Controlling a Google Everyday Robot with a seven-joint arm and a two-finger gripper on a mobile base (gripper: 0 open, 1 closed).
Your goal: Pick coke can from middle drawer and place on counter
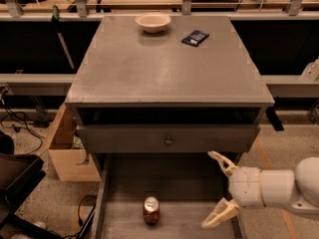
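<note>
The red coke can [151, 210] stands upright on the bare floor of the pulled-out middle drawer [194, 222], left of centre near the bottom of the view. My gripper [212, 190] reaches in from the right on a white arm, over the drawer's right part and well right of the can. Its two pale fingers [221, 162] are spread wide apart and hold nothing. The grey counter [164, 66] is the cabinet top above.
A pale bowl [153, 21] and a dark flat packet [195, 37] lie at the counter's back. A grey drawer front with a round knob [168, 141] sits above the open drawer. A cardboard box [67, 156] and cables are on the floor at the left.
</note>
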